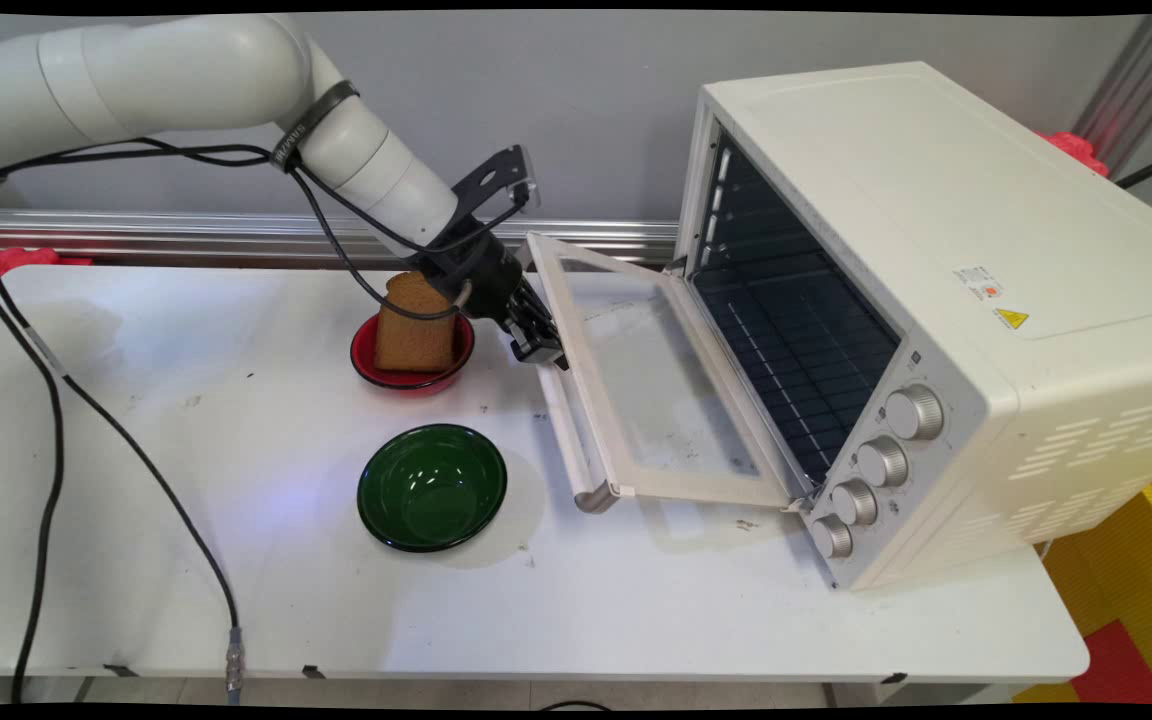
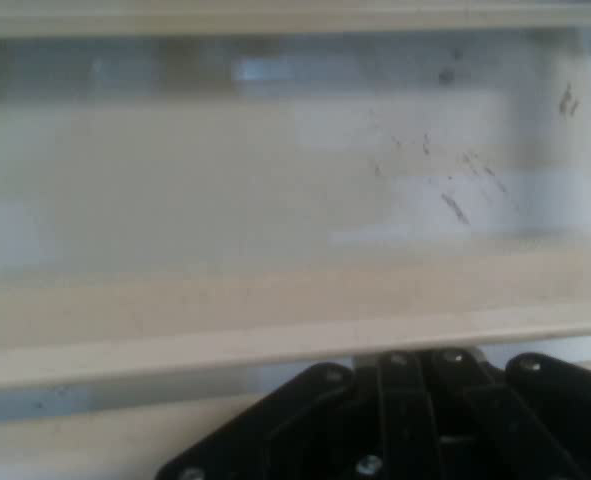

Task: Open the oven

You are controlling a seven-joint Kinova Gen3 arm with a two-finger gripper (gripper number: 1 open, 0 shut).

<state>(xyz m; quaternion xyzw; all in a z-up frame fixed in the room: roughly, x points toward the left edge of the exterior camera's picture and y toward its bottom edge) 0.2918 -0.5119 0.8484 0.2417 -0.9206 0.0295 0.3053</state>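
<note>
From the left, black cables (image 1: 86, 400) trail off the arm (image 1: 236, 90) and down across the white table (image 1: 236, 590). Toward the back of the table sits a red bowl (image 1: 368, 365) with a slice of toast (image 1: 414, 325) standing upright in it. Nearer the front, a bit to the right of that, is a green bowl (image 1: 432, 487).

Just right of the red bowl hangs the gripper (image 1: 539, 348), pointing down and to the right, right at the handle edge of the oven door (image 1: 636, 390). In the hand view, the door's cream frame (image 2: 275, 340) and its smudged glass (image 2: 275, 170) fill nearly everything, with only the black linkage rising from the bottom, so I cannot tell whether the closed gripper touches the handle (image 1: 566, 440).

The door lies folded down, open. Behind it stands the white oven (image 1: 936, 250), its dark inside showing a wire rack (image 1: 796, 350), and four silver knobs (image 1: 881, 462) run down its front right side.
</note>
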